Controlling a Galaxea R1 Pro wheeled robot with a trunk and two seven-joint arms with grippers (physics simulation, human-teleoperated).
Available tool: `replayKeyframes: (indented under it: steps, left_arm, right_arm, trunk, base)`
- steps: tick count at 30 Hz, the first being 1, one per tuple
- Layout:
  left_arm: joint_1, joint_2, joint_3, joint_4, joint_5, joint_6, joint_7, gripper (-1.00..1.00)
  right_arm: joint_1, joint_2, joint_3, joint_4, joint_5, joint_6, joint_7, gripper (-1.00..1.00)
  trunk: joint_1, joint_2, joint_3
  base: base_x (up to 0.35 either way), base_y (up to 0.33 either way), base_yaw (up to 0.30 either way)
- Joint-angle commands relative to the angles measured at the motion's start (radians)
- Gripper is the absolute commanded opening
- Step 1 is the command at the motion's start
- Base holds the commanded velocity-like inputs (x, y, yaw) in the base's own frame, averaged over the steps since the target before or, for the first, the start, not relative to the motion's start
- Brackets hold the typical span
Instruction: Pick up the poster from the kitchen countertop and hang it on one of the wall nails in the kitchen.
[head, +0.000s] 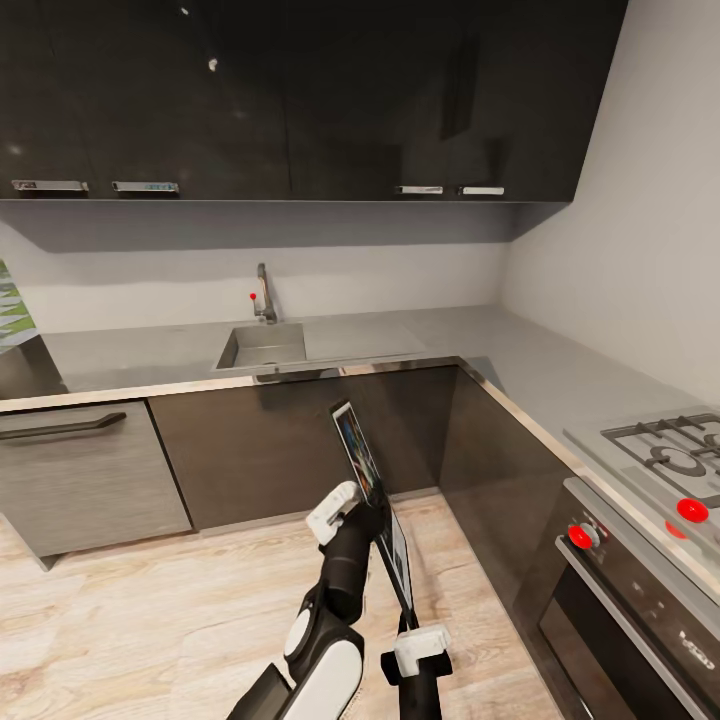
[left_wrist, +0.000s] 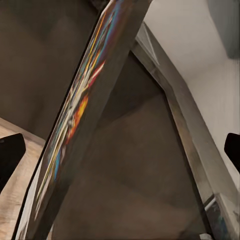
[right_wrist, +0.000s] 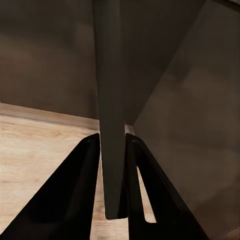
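Note:
The poster (head: 368, 480) hangs upright and edge-on over the wood floor, in front of the cabinets' inner corner. Its colourful face (left_wrist: 75, 120) turns toward my left arm. My right gripper (head: 410, 625) is shut on the poster's lower edge, and the dark frame edge (right_wrist: 111, 90) is pinched between the two black fingers (right_wrist: 80, 180). My left gripper (head: 360, 512) is open beside the poster's face, its fingertips (left_wrist: 10, 152) spread wide apart. The grey kitchen countertop (head: 520, 360) runs in an L behind. A small red dot (head: 252, 296) is the tip of the faucet's lever, not a nail.
A steel sink (head: 262, 345) with a faucet (head: 264, 295) sits in the counter. A gas hob (head: 670, 445) and an oven (head: 620, 610) with red knobs stand at the right. Dark upper cabinets (head: 300, 100) hang overhead. A green patterned object (head: 12, 305) is at the left edge.

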Motion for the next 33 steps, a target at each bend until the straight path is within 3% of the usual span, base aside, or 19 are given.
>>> replayKeyframes:
  steps: [1, 18, 33]
  left_arm:
    - [-0.001, 0.003, -0.002, -0.004, 0.009, -0.007, 0.003, 1.0]
    - [-0.001, 0.018, -0.005, -0.022, 0.009, -0.007, 0.003, 1.0]
    - [-0.001, 0.036, -0.007, -0.032, 0.01, -0.005, 0.002, 1.0]
  right_arm:
    - [-0.001, 0.0, 0.002, 0.001, 0.004, -0.001, -0.005, -1.0]
    - [-0.009, -0.001, -0.004, -0.002, 0.0, 0.007, 0.001, -1.0]
    - [-0.134, -0.009, -0.011, 0.038, -0.027, 0.011, 0.024, -1.0]
  trunk:
    - [0.0, -0.001, -0.001]
    - [0.0, -0.001, -0.001]
    - [0.0, -0.001, -0.001]
  base:
    - [0.0, 0.0, 0.0]
    - [0.0, 0.0, 0.0]
    - [0.0, 0.0, 0.0]
